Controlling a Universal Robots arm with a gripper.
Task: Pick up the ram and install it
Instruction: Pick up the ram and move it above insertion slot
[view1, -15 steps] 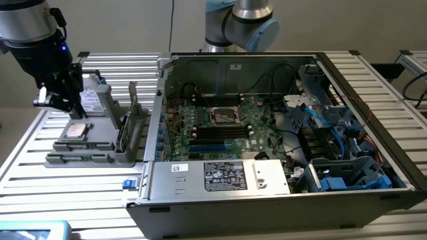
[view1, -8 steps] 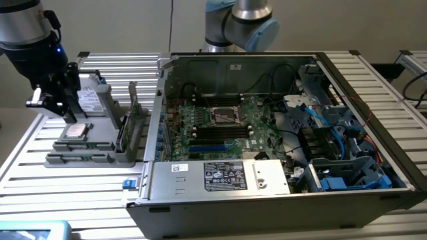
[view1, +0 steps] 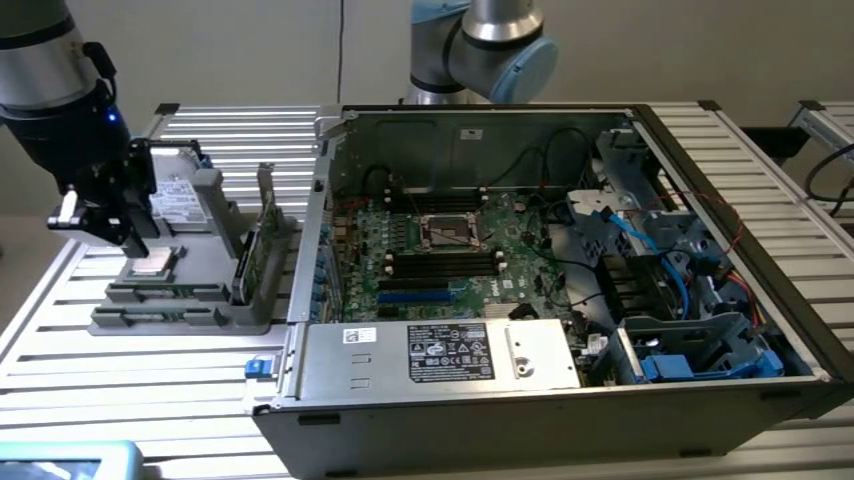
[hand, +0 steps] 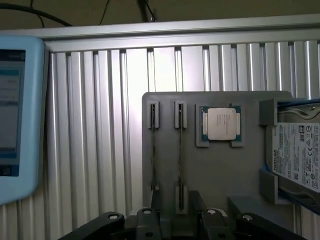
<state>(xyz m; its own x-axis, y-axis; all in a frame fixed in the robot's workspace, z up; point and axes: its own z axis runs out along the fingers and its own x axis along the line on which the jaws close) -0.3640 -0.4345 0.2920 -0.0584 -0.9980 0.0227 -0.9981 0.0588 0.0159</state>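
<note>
Two ram sticks stand on edge in a grey holder tray (view1: 187, 315) at the exterior view's left; the nearer-to-case ram (view1: 267, 215) is thin and green. In the wrist view they are thin lines seen edge-on, the ram (hand: 180, 150) and a second stick (hand: 153, 150), held in grey clips. My black gripper (view1: 102, 236) hangs open over the tray's far-left part, above the silver processor chip (view1: 150, 264), apart from the ram and holding nothing. Its black body (hand: 175, 222) edges the wrist view. The open computer case (view1: 561, 400) holds the motherboard (view1: 441, 250) with long black slots (view1: 441, 262).
A hard drive (hand: 300, 155) lies in the tray beside the processor chip (hand: 221, 123). A light blue tablet (hand: 17, 115) lies on the slatted metal table (view1: 160, 370). Cables and drive cages (view1: 694, 350) crowd the case's right side. A second arm's base (view1: 481, 45) stands behind the case.
</note>
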